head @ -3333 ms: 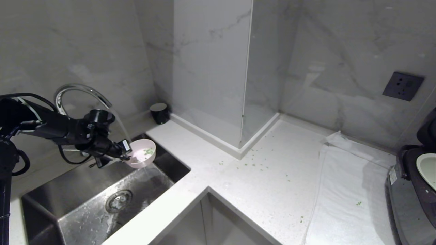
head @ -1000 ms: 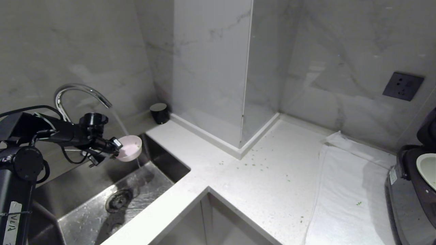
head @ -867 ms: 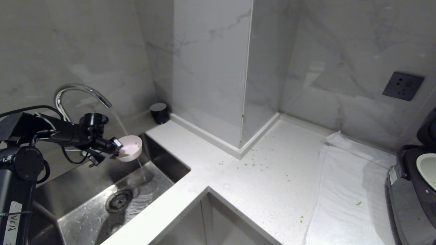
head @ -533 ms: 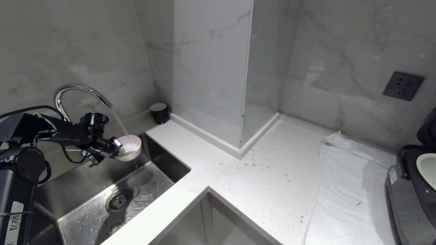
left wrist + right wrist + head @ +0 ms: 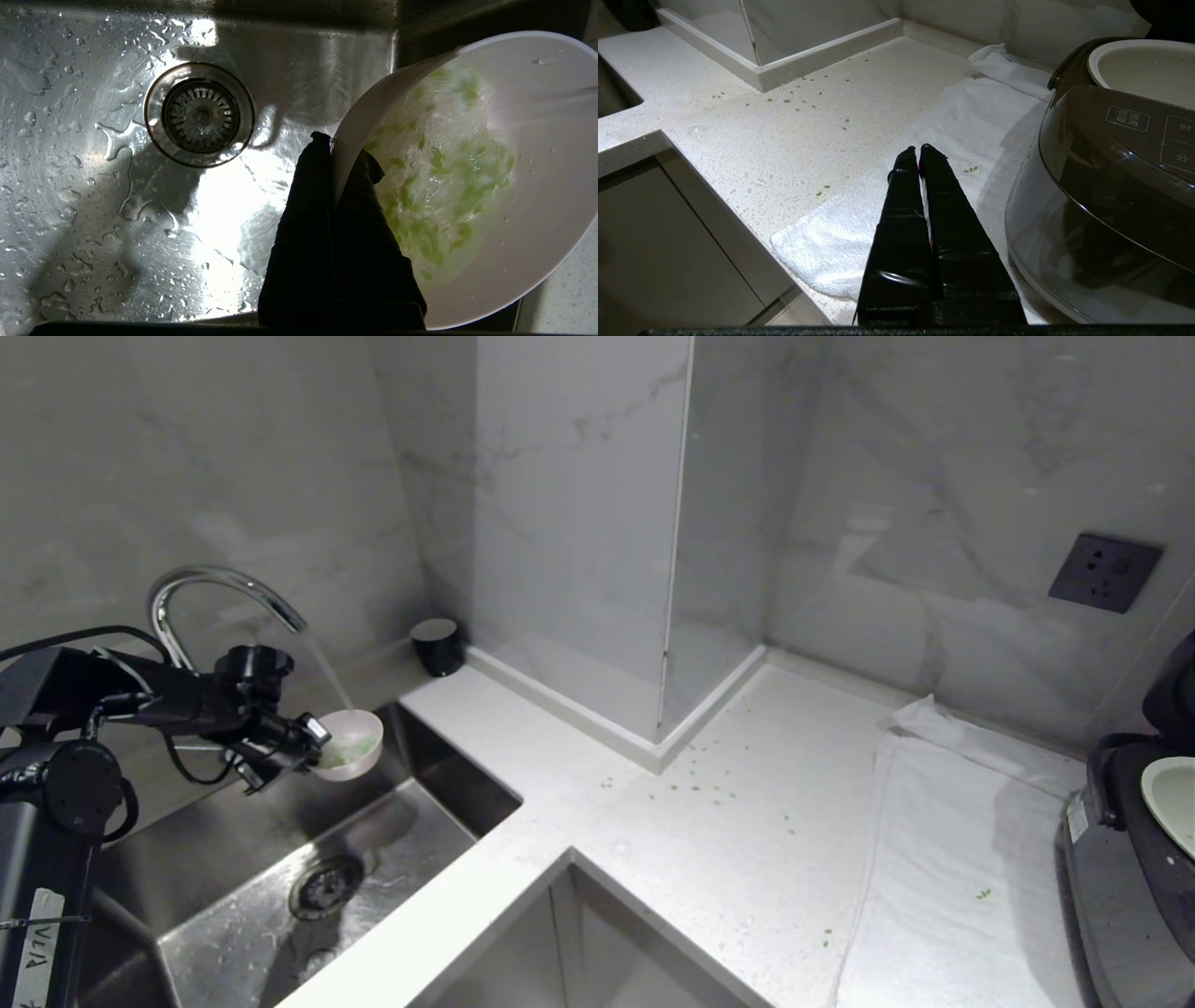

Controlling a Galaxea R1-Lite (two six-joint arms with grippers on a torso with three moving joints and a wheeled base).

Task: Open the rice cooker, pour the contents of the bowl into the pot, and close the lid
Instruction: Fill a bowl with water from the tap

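Since the earlier frame, the bowl (image 5: pixel 350 744) was levelled and drawn slightly back under the faucet (image 5: pixel 219 590), its rim clamped by the left gripper (image 5: pixel 313 744) above the sink (image 5: pixel 280 859). Green contents (image 5: pixel 434 186) were swirled in water. The right gripper (image 5: pixel 920 154), fingers pressed together, was held over the towel (image 5: pixel 924 140) beside the open rice cooker (image 5: pixel 1111 186), with speckled counter (image 5: pixel 672 821) to the left.

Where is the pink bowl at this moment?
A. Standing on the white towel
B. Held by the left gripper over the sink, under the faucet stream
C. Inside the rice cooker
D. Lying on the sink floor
B: the left gripper pinches the rim of the bowl above the sink, under the faucet stream.
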